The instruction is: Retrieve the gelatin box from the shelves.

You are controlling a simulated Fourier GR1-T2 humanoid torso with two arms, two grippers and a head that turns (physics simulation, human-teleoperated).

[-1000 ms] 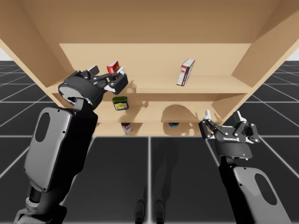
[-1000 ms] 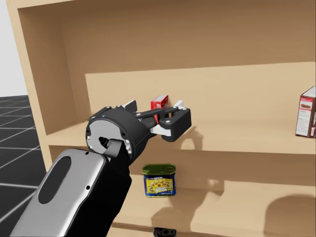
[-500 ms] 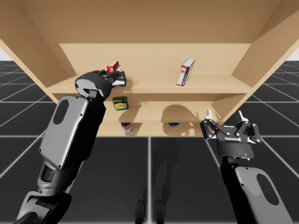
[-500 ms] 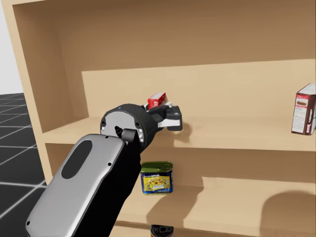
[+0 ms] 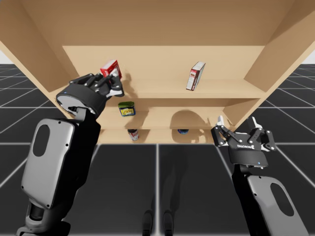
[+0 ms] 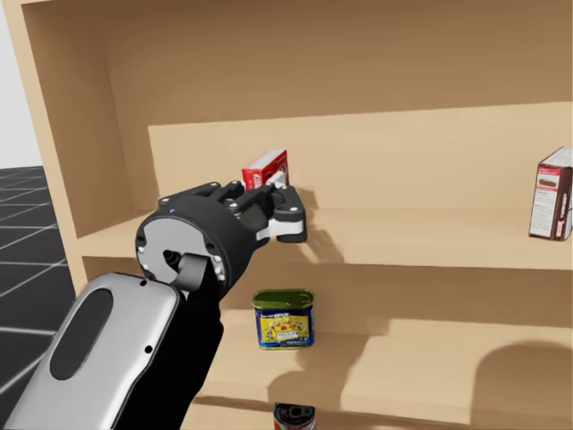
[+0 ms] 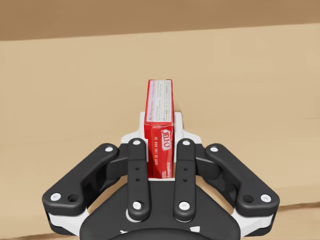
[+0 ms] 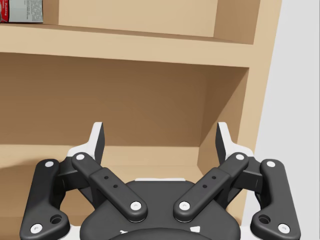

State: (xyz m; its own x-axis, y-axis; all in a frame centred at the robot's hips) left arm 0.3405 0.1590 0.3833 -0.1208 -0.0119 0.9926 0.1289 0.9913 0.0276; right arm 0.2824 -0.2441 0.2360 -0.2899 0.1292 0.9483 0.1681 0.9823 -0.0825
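Pinching the red gelatin box between both fingers of the left gripper, held it tilted near the left end of the upper shelf, apparently just off its surface. Judged the grasp done, with only the drawing-out clear of the shelves left to do. Had the right gripper spread wide and empty, low by the shelves' right wall.

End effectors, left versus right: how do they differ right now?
The left end effector is shut on the red box; the right end effector is open, holding nothing. The left end effector is up at the upper shelf; the right end effector sits lower, out front. Both are black.
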